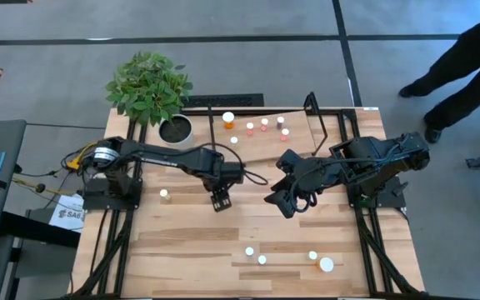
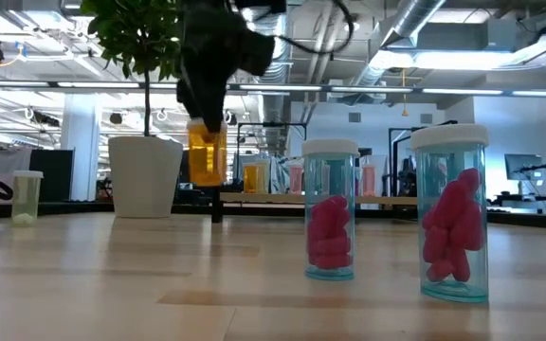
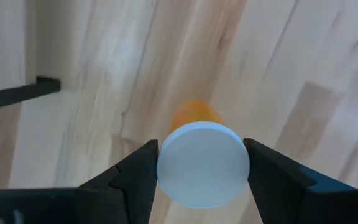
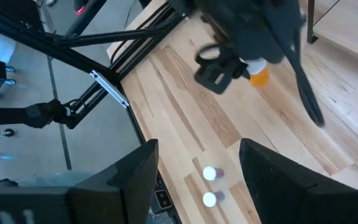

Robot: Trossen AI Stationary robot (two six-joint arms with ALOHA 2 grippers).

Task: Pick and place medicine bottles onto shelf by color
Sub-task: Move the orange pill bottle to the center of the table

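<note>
Here an orange bottle (image 3: 194, 118) with a round white cap (image 3: 203, 163) hangs clear above the table (image 1: 190, 242), clamped at the cap between the two fingers of the left gripper (image 3: 202, 171); in the low view the same orange bottle (image 2: 206, 152) hangs upright under the dark gripper (image 2: 207, 118), its base well off the planks; from above, the left gripper (image 1: 221, 200) sits near the middle of the table, short of the shelf (image 1: 261, 142).

On the shelf at the far edge stand several bottles; one orange bottle (image 1: 228, 120) has a larger cap, and small pink bottles (image 1: 264, 125) stand beside it; another small one (image 1: 164, 194) stands alone on the table near the left arm's base; four more white caps (image 1: 262, 259) dot the near side, and the low view shows two of them close up as clear bottles of pink pills (image 2: 330, 210).

The right gripper (image 1: 280, 200) hovers mid-table just beside the left one, its fingers (image 4: 126, 180) spread apart with nothing between them; a potted plant (image 1: 150, 87) stands at the far left corner; a person's legs (image 1: 457, 67) show beyond the table.
</note>
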